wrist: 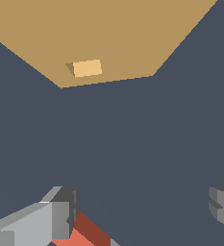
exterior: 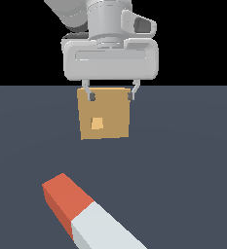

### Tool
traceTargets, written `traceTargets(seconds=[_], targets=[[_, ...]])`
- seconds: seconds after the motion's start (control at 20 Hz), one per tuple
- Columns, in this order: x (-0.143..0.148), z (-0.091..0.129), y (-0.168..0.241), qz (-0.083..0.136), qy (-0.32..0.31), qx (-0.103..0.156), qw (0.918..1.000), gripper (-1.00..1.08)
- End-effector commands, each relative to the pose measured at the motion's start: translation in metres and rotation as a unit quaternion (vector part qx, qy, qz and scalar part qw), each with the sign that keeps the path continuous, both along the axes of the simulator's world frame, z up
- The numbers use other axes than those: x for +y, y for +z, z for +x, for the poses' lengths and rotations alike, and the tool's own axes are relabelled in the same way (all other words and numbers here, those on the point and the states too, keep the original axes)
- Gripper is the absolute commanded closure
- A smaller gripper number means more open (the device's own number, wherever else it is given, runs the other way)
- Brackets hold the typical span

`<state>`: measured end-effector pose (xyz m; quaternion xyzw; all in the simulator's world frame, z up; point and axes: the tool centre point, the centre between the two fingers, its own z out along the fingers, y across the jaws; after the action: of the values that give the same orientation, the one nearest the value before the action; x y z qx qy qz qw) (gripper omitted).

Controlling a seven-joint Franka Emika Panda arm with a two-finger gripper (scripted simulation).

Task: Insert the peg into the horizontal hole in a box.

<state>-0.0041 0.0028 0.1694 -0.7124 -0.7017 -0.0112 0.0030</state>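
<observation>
The peg lies on the dark floor near the exterior view's bottom edge, its orange-red end (exterior: 66, 197) pointing up-left and its pale grey-white length (exterior: 105, 228) running off the frame. The tan box (exterior: 104, 114) stands farther back, its lighter square hole (exterior: 97, 123) facing the camera. My gripper (exterior: 111, 95) hangs open above the floor, its two fingertips showing in front of the box's top edge, nothing between them. In the wrist view the box (wrist: 99, 38) and hole (wrist: 87, 68) lie ahead, and the peg's orange end (wrist: 82, 233) shows just beside one finger (wrist: 60, 211).
Only the flat dark grey floor (exterior: 183, 146) surrounds the box and peg. Black background lies beyond the floor's far edge.
</observation>
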Motion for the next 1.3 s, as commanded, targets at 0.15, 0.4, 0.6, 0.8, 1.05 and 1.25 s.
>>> traceTargets(seconds=[0.15, 0.4, 0.6, 0.8, 1.05, 1.25], targets=[[-0.001, -0.001, -0.001, 0.000, 0.002, 0.000, 1.0000, -0.92], [-0.007, -0.004, -0.004, 0.000, 0.016, 0.000, 0.9999, -0.92], [-0.016, -0.008, -0.008, -0.001, 0.035, 0.000, 0.9994, -0.92], [-0.029, -0.013, -0.015, -0.002, 0.062, 0.000, 0.9981, -0.92], [-0.050, -0.019, -0.025, -0.003, 0.105, 0.000, 0.9944, -0.92], [-0.068, -0.023, -0.034, -0.004, 0.142, 0.000, 0.9898, -0.92]])
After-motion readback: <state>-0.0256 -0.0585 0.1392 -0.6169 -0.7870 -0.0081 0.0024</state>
